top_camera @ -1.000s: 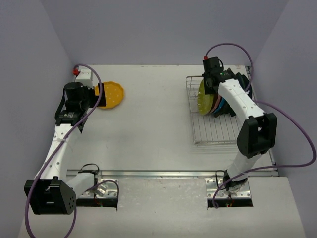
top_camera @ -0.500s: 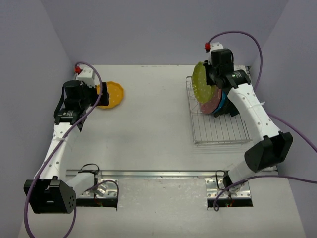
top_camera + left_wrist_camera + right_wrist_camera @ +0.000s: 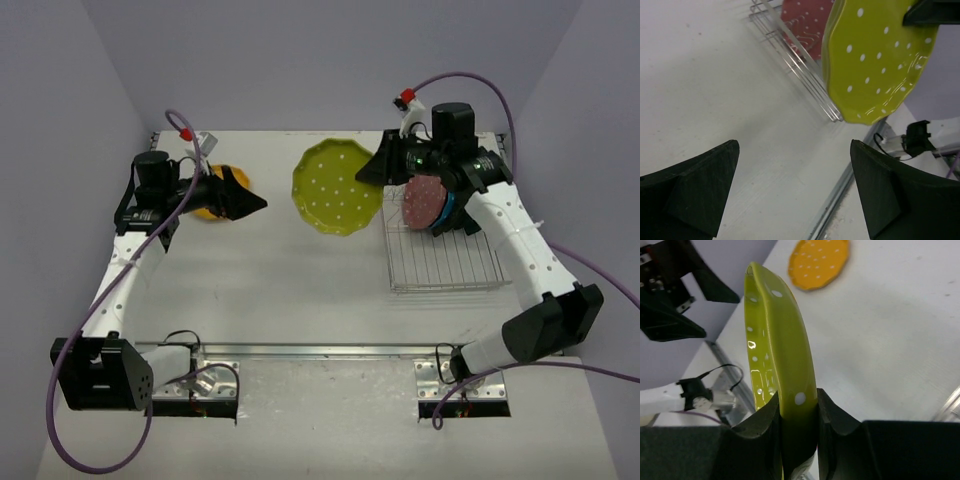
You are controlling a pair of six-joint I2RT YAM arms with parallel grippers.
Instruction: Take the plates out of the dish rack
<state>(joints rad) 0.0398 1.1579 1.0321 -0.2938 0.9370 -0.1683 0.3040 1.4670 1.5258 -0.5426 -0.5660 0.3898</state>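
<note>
The yellow-green plate (image 3: 335, 188), scalloped and white-dotted, is in the air at the rack's 10 o'clock. It is tilted, and the right hand (image 3: 797, 405) pinches its rim. The silver wire rack (image 3: 440, 262) sits at the table's 2 o'clock. A pink plate (image 3: 425, 203) stands on edge in it, with a blue plate (image 3: 452, 212) just behind. The orange plate (image 3: 819, 262) lies flat at the table's 10 o'clock.

Left arm (image 3: 118, 290) and right arm (image 3: 520, 240): white links dotted with small holes, black joint housings. A purple cable (image 3: 463, 74) with a red plug (image 3: 404, 98) runs behind the left gripper (image 3: 252, 204) and right gripper (image 3: 372, 172), whose fingers (image 3: 695, 195) are matte black wedges.
</note>
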